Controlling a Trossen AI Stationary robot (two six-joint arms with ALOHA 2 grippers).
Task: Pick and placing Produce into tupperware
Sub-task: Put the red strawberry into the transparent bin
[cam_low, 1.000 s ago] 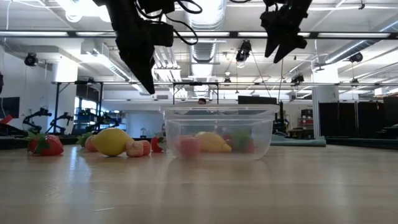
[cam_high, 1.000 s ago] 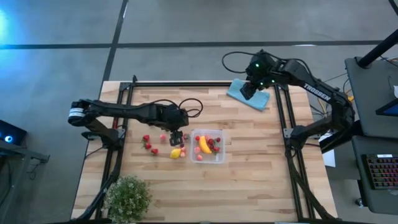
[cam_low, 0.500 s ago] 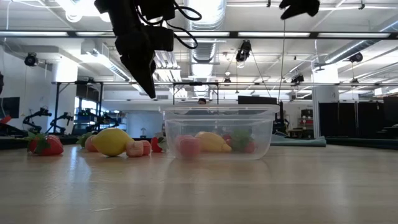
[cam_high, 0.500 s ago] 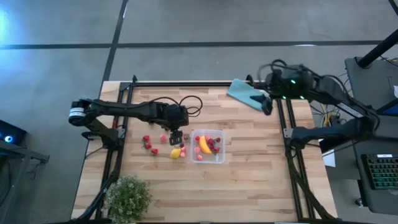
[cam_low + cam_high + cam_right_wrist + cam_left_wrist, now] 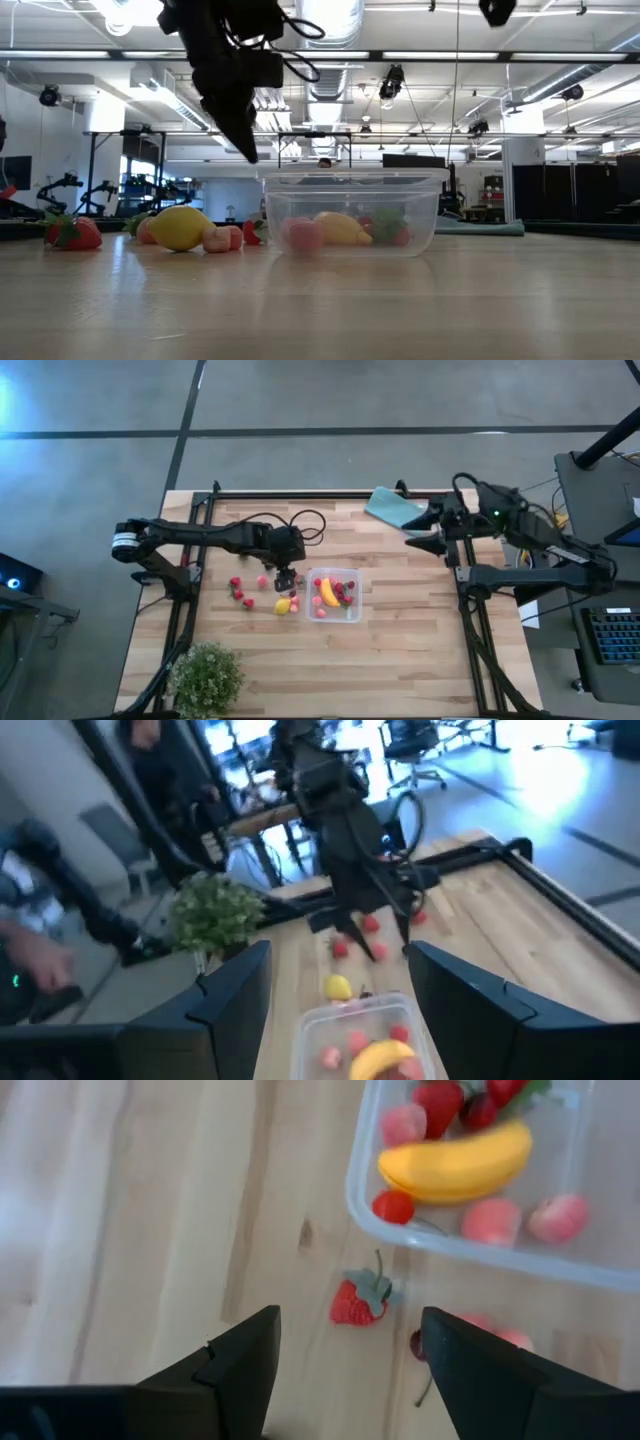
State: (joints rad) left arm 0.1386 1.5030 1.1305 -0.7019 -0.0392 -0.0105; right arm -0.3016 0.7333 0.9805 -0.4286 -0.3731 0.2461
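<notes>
On the pale wood-plank table (image 5: 400, 650), the left gripper (image 5: 285, 579) hangs with its fingers spread and empty just above a loose strawberry (image 5: 356, 1302), beside the clear tupperware (image 5: 336, 596) that holds a banana (image 5: 462, 1166) and red fruits. A lemon (image 5: 180, 226) and more strawberries lie outside the box near this gripper. The right gripper (image 5: 428, 531), fingers apart and empty, is raised by the teal cloth (image 5: 392, 508) at the far edge, with a leafy plant (image 5: 207, 676) on the near corner and an open workshop with ceiling lights behind.

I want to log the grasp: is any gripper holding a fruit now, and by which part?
Nothing is held. The left gripper hangs open over a strawberry beside the tupperware. The right gripper is open and empty too.
</notes>
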